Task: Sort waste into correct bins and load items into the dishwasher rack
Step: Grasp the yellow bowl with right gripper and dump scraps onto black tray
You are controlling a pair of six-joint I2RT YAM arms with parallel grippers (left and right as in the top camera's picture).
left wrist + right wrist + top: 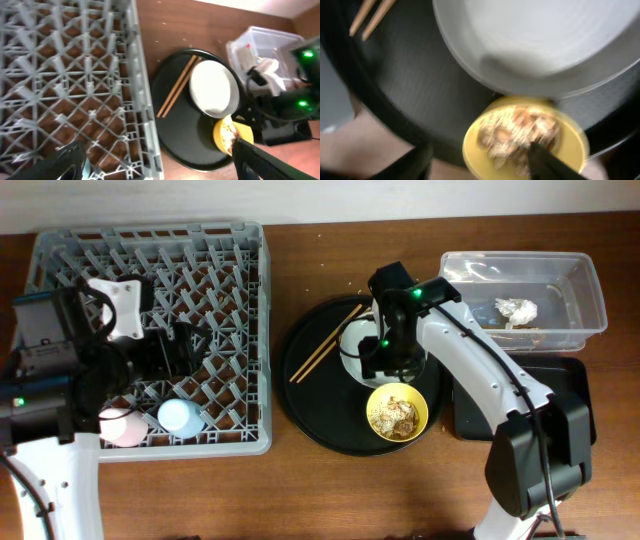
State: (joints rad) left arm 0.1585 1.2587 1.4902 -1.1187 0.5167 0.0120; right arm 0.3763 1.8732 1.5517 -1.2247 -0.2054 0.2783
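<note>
The dishwasher rack fills the bench's far-left corner. The left gripper hangs over it, fingers spread wide, empty. Mid-bench on the round black tray, the right gripper gapes above the yellow bowl, one fingertip over its leftovers, gripping nothing.

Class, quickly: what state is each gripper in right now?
Left gripper: open, empty, over the large grey plastic lattice rack.
Right gripper: open, holding nothing, by the round yellow bowl.
</note>
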